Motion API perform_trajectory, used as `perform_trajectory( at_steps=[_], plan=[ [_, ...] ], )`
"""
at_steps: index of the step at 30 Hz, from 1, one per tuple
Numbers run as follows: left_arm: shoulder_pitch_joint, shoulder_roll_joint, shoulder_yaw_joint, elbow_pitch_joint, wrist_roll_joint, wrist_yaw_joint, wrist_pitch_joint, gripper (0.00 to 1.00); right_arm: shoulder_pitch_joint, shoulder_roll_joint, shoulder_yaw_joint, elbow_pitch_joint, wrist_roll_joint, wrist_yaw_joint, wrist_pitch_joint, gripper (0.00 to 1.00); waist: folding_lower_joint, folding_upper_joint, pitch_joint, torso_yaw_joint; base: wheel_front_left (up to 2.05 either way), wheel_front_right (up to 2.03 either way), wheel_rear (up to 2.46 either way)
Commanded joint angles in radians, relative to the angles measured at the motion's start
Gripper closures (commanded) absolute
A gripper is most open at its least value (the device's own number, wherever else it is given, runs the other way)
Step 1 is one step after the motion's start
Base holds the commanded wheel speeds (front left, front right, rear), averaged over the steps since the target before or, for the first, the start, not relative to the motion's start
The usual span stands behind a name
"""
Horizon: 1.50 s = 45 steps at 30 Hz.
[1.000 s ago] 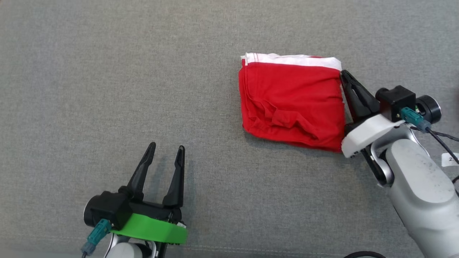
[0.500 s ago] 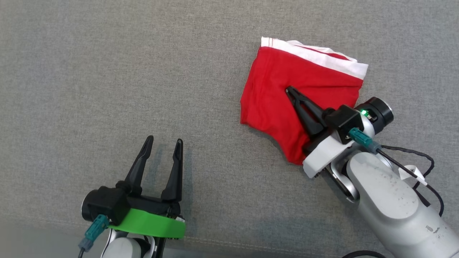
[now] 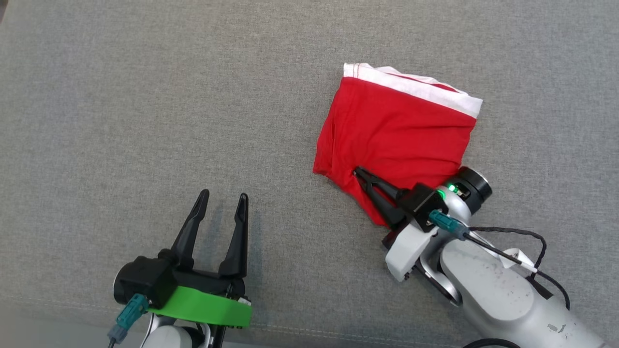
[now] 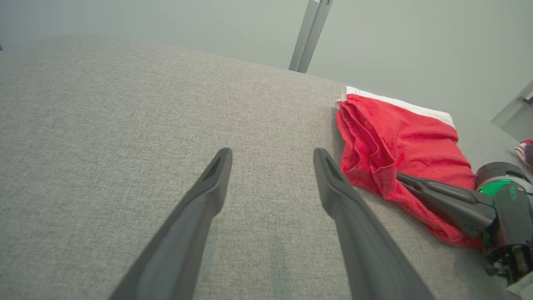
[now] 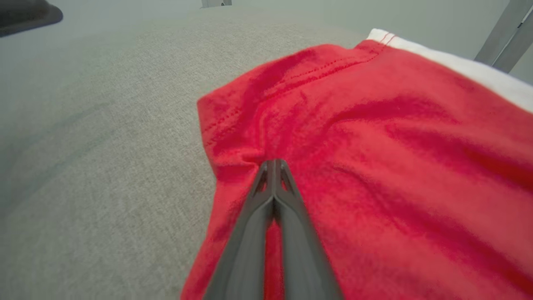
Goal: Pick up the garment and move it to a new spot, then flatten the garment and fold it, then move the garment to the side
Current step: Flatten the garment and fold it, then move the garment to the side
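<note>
At the lower left of the head view, the left gripper (image 3: 225,194) hovered over the grey fabric surface (image 3: 145,96) with its two dark fingers well apart and nothing between them, a bright green band (image 3: 203,309) round its wrist. Bare grey cloth lay between it and the garment (image 3: 396,130), which rested right of centre on the same surface. The garment was red, folded to a rough square and turned at a slant, with its white waistband (image 3: 411,84) along the far edge and its layered folds showing down the left side. At the garment's near-left corner the right gripper (image 3: 358,171) lay low across the red cloth, reaching in from the lower right. Its fingers were pressed tightly together, and the tips touched the fabric where a small pucker had gathered. Whether any cloth was pinched between the tips could not be told. A green light (image 3: 452,187) glowed on that wrist just beside the garment's near edge, and a black cable (image 3: 508,232) trailed off to the right over the pale forearm (image 3: 493,285).
</note>
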Motion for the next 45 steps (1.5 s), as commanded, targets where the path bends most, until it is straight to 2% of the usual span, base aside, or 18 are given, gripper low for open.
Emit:
perform_trajectory(
  at_steps=[1, 6, 11, 13, 14, 15, 20, 28, 38, 45],
  plan=[
    [0.011, 0.000, 0.002, 0.003, -0.009, 0.002, -0.002, 0.00, -0.008, -0.001, 0.036, 0.016, 0.011, 0.000, -0.002, 1.00, 0.0000, 0.0000, -0.007, -0.001, 0.00, 0.00, 0.00],
    [0.031, 0.000, 0.021, 0.012, -0.001, 0.001, -0.002, 0.00, -0.003, -0.002, 0.104, 0.003, 0.032, -0.001, -0.002, 1.00, 0.0000, 0.0000, -0.041, -0.022, 0.00, 0.00, 0.00],
    [0.060, 0.000, 0.057, 0.023, 0.010, -0.002, -0.002, 0.00, 0.046, 0.005, 0.094, -0.045, 0.049, -0.001, -0.002, 1.00, 0.0000, 0.0000, -0.108, -0.068, 0.00, 0.00, 0.00],
    [0.073, 0.001, 0.071, 0.031, 0.012, -0.003, -0.002, 0.00, 0.080, 0.006, 0.062, -0.075, 0.051, -0.001, -0.002, 0.60, 0.0000, 0.0000, -0.144, -0.090, 0.00, 0.00, 0.00],
    [0.081, 0.001, 0.078, 0.035, 0.014, -0.003, -0.002, 0.00, 0.101, 0.005, 0.041, -0.091, 0.047, -0.001, -0.002, 0.15, 0.0000, 0.0000, -0.161, -0.101, 0.00, 0.00, 0.00],
    [0.088, 0.001, 0.087, 0.040, 0.015, -0.003, -0.003, 0.00, 0.125, 0.005, 0.027, -0.106, 0.043, -0.001, -0.002, 0.00, 0.0000, 0.0000, -0.182, -0.114, 0.00, 0.00, 0.00],
    [0.127, 0.002, 0.137, 0.064, 0.014, -0.005, -0.002, 0.00, 0.253, -0.011, -0.096, -0.178, 0.034, -0.001, -0.002, 0.00, 0.0000, 0.0000, -0.272, -0.166, 0.00, 0.00, 0.00],
    [0.180, 0.002, 0.188, 0.093, 0.021, -0.005, -0.002, 0.00, 0.469, -0.021, -0.372, -0.270, -0.009, -0.001, -0.002, 0.00, 0.0000, 0.0000, -0.366, -0.207, 0.00, 0.00, 0.00],
    [0.229, 0.013, 0.198, 0.158, 0.022, -0.005, -0.002, 0.00, 0.649, 0.043, -0.687, -0.255, -0.055, 0.000, -0.002, 0.00, 0.0000, 0.0000, -0.429, -0.201, 0.00, 0.00, 0.00],
    [0.231, 0.017, 0.196, 0.168, 0.019, -0.005, -0.002, 0.00, 0.647, 0.061, -0.734, -0.197, -0.066, -0.001, -0.002, 0.00, 0.0000, 0.0000, -0.429, -0.198, 0.00, 0.00, 0.00]
  ],
)
